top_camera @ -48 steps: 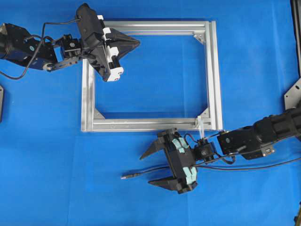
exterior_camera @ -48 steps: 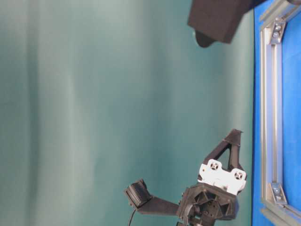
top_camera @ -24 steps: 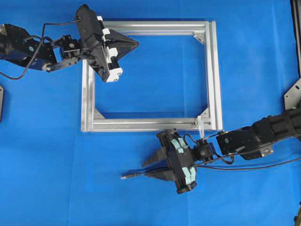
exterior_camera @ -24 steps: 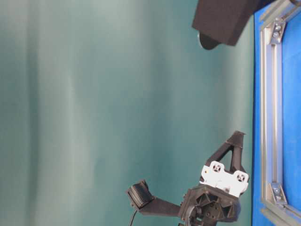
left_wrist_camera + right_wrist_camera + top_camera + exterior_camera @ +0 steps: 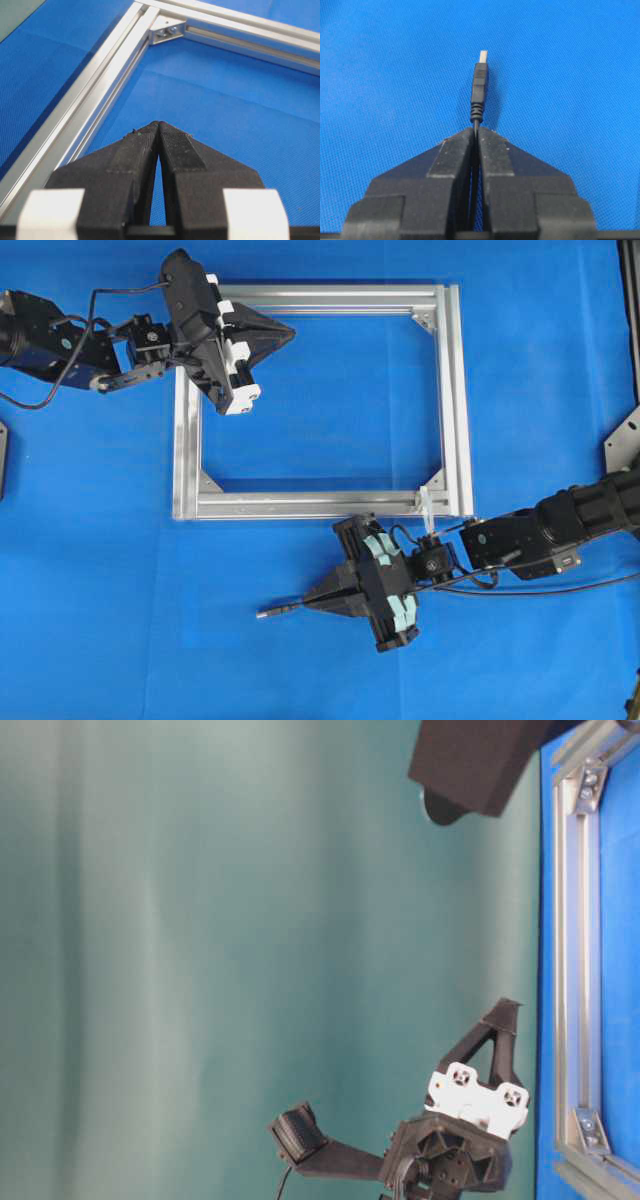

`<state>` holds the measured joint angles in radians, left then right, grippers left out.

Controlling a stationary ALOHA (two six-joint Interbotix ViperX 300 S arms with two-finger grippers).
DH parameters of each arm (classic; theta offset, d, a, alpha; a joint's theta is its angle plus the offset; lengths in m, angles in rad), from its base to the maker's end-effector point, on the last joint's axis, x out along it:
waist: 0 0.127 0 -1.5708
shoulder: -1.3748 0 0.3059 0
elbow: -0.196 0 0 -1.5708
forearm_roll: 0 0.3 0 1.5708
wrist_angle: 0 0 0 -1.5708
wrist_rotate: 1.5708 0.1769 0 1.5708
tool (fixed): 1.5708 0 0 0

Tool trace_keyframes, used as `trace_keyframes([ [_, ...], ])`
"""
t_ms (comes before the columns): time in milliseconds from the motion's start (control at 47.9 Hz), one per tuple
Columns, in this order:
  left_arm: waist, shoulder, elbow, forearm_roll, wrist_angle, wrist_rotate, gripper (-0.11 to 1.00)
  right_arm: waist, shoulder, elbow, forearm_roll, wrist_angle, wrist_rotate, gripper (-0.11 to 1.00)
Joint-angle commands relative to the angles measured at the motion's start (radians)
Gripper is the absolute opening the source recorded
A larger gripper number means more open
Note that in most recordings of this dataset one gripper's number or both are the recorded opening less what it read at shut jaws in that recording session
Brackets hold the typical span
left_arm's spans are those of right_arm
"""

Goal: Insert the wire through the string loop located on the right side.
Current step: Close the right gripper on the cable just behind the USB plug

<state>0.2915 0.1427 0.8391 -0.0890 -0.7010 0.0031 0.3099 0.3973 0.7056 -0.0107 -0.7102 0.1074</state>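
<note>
The wire [image 5: 282, 609] lies on the blue cloth below the frame, with its slim plug tip [image 5: 479, 85] pointing left. My right gripper [image 5: 306, 601] is shut on the wire just behind the plug; in the right wrist view the thin cable runs between the closed fingertips [image 5: 490, 137]. The rest of the cable trails off to the right [image 5: 560, 589]. The string loop [image 5: 424, 502], small and whitish, stands at the frame's lower right corner, up and to the right of that gripper. My left gripper [image 5: 292, 333] hovers over the frame's upper left corner, shut and empty [image 5: 158, 124].
A silver aluminium frame [image 5: 455, 390] lies flat mid-table, with corner brackets [image 5: 167, 31]. A metal bracket [image 5: 625, 440] sits at the right edge and a grey piece [image 5: 2, 455] at the left edge. Blue cloth lies left of the plug.
My right gripper's jaws, wide open on either side of the wire a second ago, have closed onto it. The left arm has barely shifted.
</note>
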Motion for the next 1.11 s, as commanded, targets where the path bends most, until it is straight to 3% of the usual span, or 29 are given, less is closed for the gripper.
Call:
trace_keyframes([
  [0,0.003,-0.032,-0.008,0.003,-0.005,0.000,0.00,0.005,-0.025,-0.015,0.000,-0.005,0.006,-0.04],
  [188,0.003,-0.032,-0.011,0.003,-0.005,0.000,0.00,0.005,-0.104,-0.006,0.002,0.038,0.028,-0.04],
  [480,0.003,-0.032,-0.012,0.003,-0.005,-0.002,0.00,0.005,-0.295,-0.018,0.002,0.250,0.017,-0.04],
  [1085,0.003,-0.032,-0.011,0.003,-0.005,-0.002,0.00,0.006,-0.302,-0.014,0.002,0.255,0.017,-0.04],
])
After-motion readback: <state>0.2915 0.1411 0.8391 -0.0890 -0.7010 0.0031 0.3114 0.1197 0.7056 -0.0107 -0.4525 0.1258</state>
